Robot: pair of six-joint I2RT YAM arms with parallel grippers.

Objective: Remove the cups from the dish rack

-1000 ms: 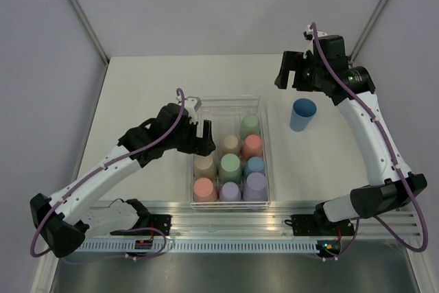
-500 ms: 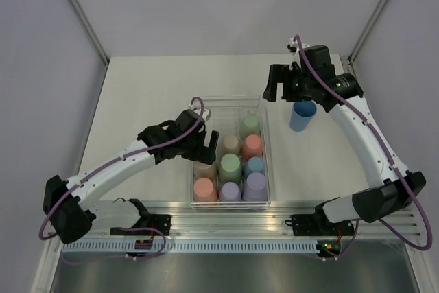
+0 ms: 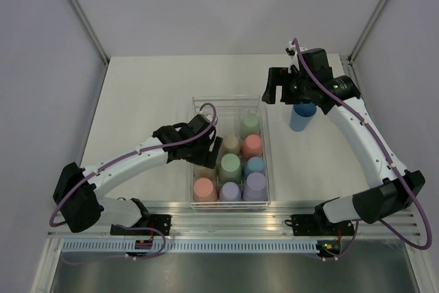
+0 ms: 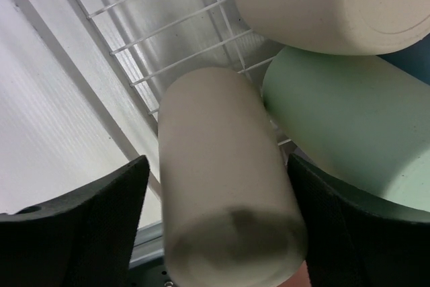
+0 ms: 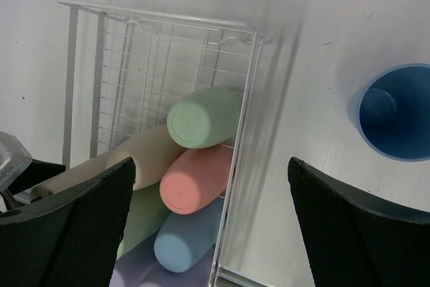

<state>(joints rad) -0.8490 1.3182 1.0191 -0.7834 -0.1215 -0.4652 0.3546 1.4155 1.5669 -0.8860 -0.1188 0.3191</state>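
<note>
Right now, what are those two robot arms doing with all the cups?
They're emptying the rack. The left tool is down in the rack, open, with a finger on each side of a beige cup, ready to grab it. The right tool is open and empty, near a blue cup that is already out. Other cups wait inside.

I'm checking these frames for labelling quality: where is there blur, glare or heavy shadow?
Left wrist view: the nearest beige cup goes blurry toward the lens. Right wrist view: sharp, soft shadow right of the dish rack. Top external view: even light, no glare.
</note>
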